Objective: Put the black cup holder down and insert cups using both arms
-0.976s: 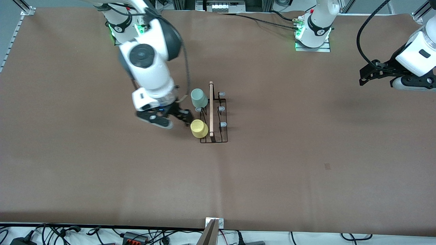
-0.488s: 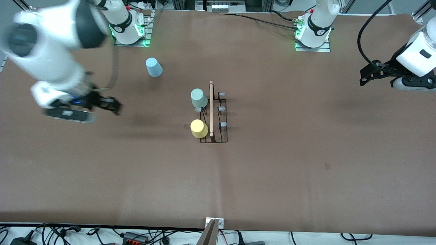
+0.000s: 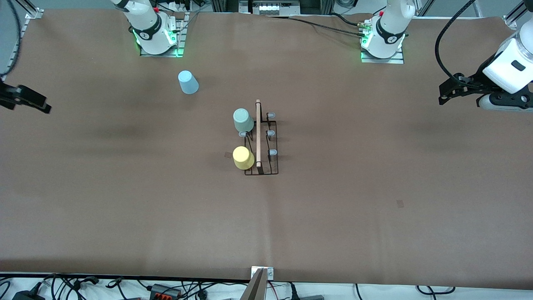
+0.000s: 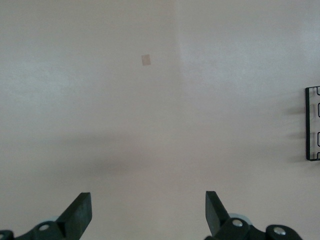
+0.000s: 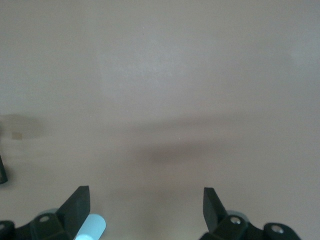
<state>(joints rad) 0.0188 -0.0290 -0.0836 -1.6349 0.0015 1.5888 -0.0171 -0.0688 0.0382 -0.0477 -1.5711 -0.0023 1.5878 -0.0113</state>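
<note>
Standing mid-counter, black cup holder (image 3: 261,141) carries green cup (image 3: 242,120) and yellow cup (image 3: 243,157); left gripper (image 3: 447,92) and right gripper (image 3: 26,100), both released, hang well apart.

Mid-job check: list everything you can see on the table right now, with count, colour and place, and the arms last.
Rack: one, black wire with wooden handle, mid-table.
Green cup: one, pale green, upside down on a rack peg at the end farther from the front camera.
Yellow cup: one, yellow, upside down on a rack peg at the nearer end, same side as the green cup.
Blue cup: one, light blue, on the table near the right arm's base, off the rack.
Bare pegs: four, blue-grey tipped.
Table: one, brown.
Left gripper: one, black, open, over the left arm's end, holding nothing.
Right gripper: one, black, open, over the right arm's end, holding nothing.
</note>
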